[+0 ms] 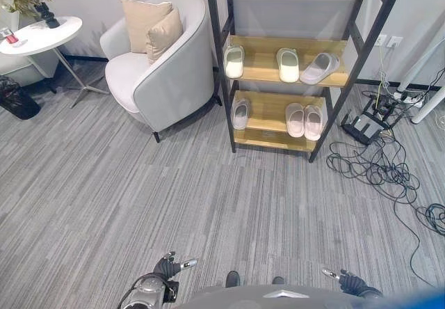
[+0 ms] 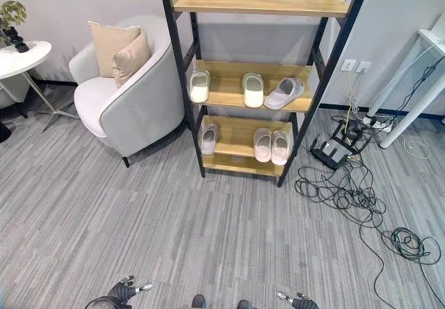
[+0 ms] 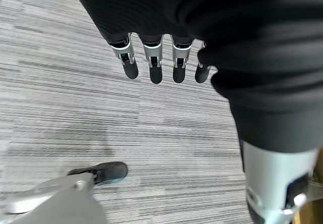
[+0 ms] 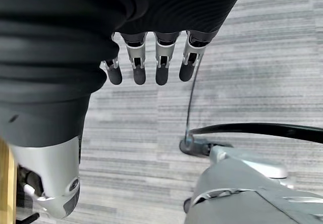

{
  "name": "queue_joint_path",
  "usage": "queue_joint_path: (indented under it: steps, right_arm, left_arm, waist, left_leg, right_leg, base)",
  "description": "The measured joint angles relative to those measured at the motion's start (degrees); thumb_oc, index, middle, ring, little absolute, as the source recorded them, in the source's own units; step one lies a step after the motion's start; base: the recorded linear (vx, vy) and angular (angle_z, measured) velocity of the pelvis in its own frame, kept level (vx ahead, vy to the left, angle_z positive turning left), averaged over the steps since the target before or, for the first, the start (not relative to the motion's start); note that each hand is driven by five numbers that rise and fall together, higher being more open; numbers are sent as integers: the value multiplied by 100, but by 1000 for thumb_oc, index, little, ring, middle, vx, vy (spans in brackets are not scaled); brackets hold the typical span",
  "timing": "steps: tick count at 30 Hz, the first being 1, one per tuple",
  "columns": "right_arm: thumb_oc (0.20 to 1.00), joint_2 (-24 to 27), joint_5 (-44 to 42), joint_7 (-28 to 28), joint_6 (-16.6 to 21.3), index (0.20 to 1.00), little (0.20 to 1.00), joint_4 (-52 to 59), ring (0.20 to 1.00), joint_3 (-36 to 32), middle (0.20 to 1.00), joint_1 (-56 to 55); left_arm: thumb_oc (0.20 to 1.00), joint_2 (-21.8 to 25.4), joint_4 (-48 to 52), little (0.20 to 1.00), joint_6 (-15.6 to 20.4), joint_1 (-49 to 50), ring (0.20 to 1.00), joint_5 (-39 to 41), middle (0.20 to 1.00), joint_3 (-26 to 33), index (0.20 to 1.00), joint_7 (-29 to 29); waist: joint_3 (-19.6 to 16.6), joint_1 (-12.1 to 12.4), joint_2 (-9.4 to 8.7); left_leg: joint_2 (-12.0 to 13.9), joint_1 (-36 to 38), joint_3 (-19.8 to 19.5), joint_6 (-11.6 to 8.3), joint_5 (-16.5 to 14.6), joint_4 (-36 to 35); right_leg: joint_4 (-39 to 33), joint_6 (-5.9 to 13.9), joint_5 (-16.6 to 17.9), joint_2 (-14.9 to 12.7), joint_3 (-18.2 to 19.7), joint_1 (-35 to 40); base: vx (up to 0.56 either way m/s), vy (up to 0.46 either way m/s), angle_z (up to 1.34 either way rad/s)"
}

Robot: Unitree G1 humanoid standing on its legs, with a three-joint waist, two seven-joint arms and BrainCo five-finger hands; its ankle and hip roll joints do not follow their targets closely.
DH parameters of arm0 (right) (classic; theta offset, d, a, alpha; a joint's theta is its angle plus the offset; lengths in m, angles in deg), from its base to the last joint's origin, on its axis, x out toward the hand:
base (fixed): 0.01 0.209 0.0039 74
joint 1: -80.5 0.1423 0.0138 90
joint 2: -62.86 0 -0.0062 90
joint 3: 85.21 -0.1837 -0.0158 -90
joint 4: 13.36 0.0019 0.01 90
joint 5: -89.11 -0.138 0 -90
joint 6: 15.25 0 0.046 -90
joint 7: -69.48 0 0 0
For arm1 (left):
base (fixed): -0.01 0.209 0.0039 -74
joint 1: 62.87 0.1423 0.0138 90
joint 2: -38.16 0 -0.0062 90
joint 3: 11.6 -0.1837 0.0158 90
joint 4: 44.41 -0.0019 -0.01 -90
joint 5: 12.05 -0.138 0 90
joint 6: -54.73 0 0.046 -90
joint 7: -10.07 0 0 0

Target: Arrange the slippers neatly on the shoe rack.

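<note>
Six slippers sit on the rack (image 1: 229, 79). On its middle shelf (image 1: 264, 69), a pale green one (image 1: 234, 61) lies at the armchair end, its mate (image 1: 288, 65) is past the centre, and a lilac slipper (image 1: 318, 67) lies tipped on its side just beside that, toward the cable end. One shelf down, a second lilac slipper (image 1: 240, 113) is alone near the armchair-side post, and a pink pair (image 1: 304, 121) stands side by side, neat already.

Both hands hang low, well back from the rack: the left hand (image 3: 151, 57) and right hand (image 4: 146, 57) each have fingers straight and loose, holding nothing.

By my reckoning little is done: the green pair needs bringing together, and the two lilac ones need uniting, the tipped one righted first.
</note>
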Motion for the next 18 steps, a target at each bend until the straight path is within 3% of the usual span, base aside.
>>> queue_joint_path:
  steps: [4, 7, 13, 17, 18]
  right_arm:
    - [1000, 37, 49, 9, 3, 1000, 1000, -4, 1000, 30, 1000, -18]
    - [1000, 92, -83, 4, 3, 1000, 1000, -58, 1000, -456, 1000, 34]
    - [1000, 82, -79, -3, 57, 1000, 1000, 205, 1000, -21, 1000, 54]
    - [1000, -28, 54, 14, 43, 1000, 1000, -9, 1000, 391, 1000, 24]
    - [1000, -36, 218, 15, 15, 1000, 1000, -14, 1000, 481, 1000, 51]
  left_arm:
    - [1000, -22, 119, 1000, 29, 30, 1000, -11, 1000, -167, 1000, -35]
    - [1000, -41, -68, 1000, 29, 82, 1000, -110, 1000, -97, 1000, -146]
    - [1000, -180, -207, 1000, 9, 241, 1000, -218, 1000, -254, 1000, -132]
    - [1000, -194, -195, 1000, 9, 156, 1000, -223, 1000, -216, 1000, -127]
    - [1000, -146, -71, 1000, 14, 89, 1000, -221, 1000, -230, 1000, -102]
  waist:
    - [78, 1, 1]
    - [218, -20, 21]
    - [305, 26, 39]
    - [294, -12, -25]
    - [315, 47, -107]
  left_leg:
    - [8, 0, -4, -2, 1, 0]
    - [26, -4, 5, -7, 5, 1]
    - [86, -115, -14, -83, 21, 0]
    - [151, -113, -138, -157, 9, 6]
    - [163, -293, -145, -257, -37, 250]
  right_leg:
    - [0, -5, -2, 8, -3, 1]
    - [-1, -2, -5, 22, 4, -6]
    - [-1, -31, -22, 88, -11, -94]
    - [0, -111, -69, 158, -147, -49]
    - [-1, -127, -141, 180, -158, -112]
  base:
    - [7, -35, 0]
    - [10, -62, -2]
    - [35, -98, 2]
    - [37, -170, 15]
    - [-60, -135, 15]
